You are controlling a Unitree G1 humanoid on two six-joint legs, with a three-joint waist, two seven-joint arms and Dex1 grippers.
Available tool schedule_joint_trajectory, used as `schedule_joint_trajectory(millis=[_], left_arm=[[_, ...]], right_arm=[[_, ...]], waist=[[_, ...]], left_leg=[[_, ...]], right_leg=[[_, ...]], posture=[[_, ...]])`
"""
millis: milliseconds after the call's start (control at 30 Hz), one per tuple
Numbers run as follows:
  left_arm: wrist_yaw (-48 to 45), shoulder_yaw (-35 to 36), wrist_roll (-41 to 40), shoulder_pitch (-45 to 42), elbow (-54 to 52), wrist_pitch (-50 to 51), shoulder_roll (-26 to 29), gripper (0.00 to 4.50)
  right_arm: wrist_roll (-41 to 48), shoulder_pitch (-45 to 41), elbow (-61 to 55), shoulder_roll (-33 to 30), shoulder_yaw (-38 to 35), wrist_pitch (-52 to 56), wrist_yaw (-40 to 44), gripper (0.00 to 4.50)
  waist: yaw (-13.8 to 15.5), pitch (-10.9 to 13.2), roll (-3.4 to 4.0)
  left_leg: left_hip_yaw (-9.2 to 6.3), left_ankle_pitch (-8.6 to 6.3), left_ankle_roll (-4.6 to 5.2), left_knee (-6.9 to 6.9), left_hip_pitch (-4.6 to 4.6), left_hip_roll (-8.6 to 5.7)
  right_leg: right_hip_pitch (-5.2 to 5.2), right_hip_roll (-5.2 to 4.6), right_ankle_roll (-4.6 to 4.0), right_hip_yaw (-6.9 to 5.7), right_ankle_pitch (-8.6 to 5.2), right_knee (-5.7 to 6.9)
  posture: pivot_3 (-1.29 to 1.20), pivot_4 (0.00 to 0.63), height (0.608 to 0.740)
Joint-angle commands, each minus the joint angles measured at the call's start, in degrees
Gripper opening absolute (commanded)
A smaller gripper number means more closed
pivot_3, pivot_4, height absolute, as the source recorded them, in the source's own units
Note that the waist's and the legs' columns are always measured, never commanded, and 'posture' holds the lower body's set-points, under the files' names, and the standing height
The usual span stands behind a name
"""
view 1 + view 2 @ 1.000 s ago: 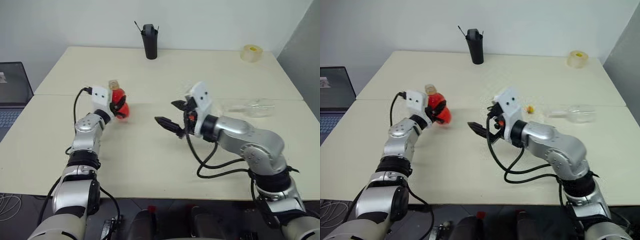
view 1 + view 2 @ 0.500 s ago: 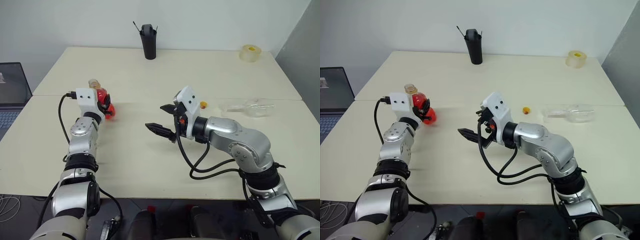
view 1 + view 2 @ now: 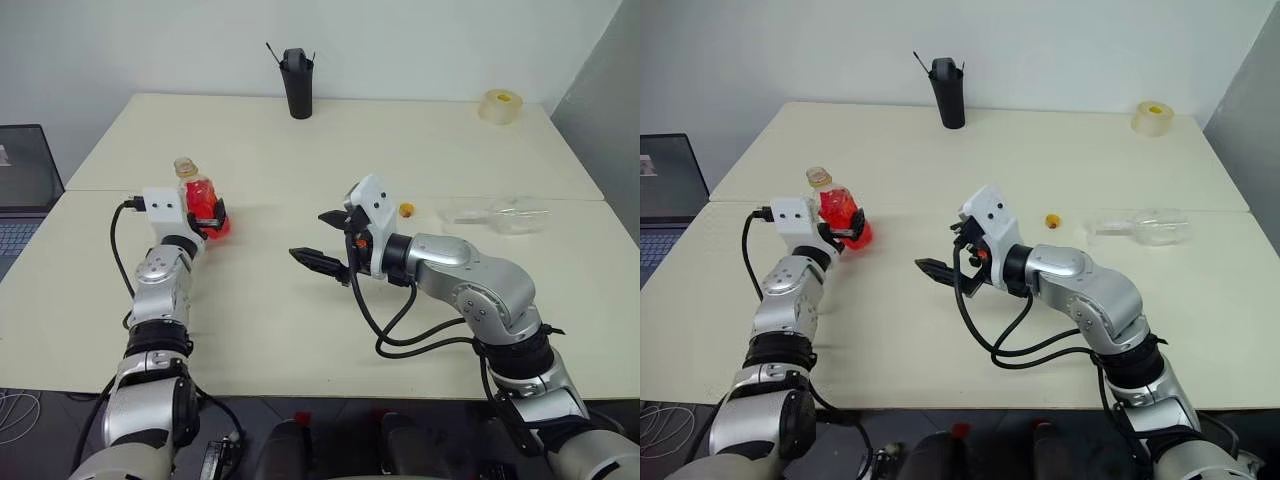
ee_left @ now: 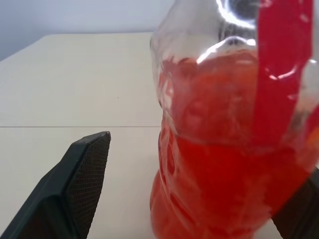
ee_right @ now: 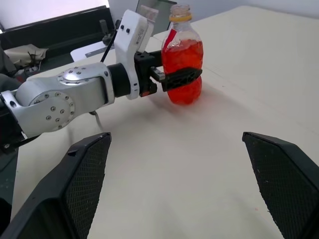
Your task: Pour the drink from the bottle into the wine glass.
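Plainly, the bottle [image 3: 201,197] stands upright at centre left of the left eye view, its red drink [image 4: 219,164] between the spread fingers of the left gripper [image 3: 210,213], which do not pinch it. The wine glass [image 3: 497,216] lies on its side at mid right, long axis across the frame, behind the right arm, whose right gripper [image 3: 322,240], jaws wide and empty, points toward the bottle; judging by this, the right arm is nearer the glass.

Bottle [image 4: 234,144] neck cut off by left wrist view edge; wine glass [image 3: 500,214] faint.
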Motion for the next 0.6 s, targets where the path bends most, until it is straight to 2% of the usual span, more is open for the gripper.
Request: schedule_joint_trajectory(millis=[33,433,600], left_arm=[[-1.9,0.6,-2.0,3.3,-8.9,3.5,0.7,4.47],[0.9,3.2,-6.2,16.3,-28.4,15.6,-0.8,4.47],[-0.6,1.6,-8.4,23.6,-42.3,22.9,-0.3,4.47]], right_arm=[[-0.5,-0.7,-1.0,0.5,-1.0,-1.1,1.0,4.5],[-1.8,1.0,-1.0,-0.4,-3.0,-1.0,1.7,4.5],[1.5,4.1,-5.0,-3.0,-9.7,3.1,0.8,4.5]], waist=[[0.0,0.0,-0.01],[0.1,0.0,-0.06],[0.1,0.0,-0.08]], left_leg=[[0.0,0.0,0.0,0.0,0.0,0.01],[-0.01,-0.01,0.02,0.0,0.0,0.03],[0.0,-0.03,0.04,-0.02,0.0,0.03]], right_leg=[[0.0,0.0,0.0,0.01,0.0,0.0],[0.0,-0.08,0.0,0.03,0.0,0.01],[0.0,-0.19,0.0,0.06,0.0,-0.01]], posture=[[0.0,0.15,0.74],[0.0,0.15,0.74],[0.0,0.15,0.74]])
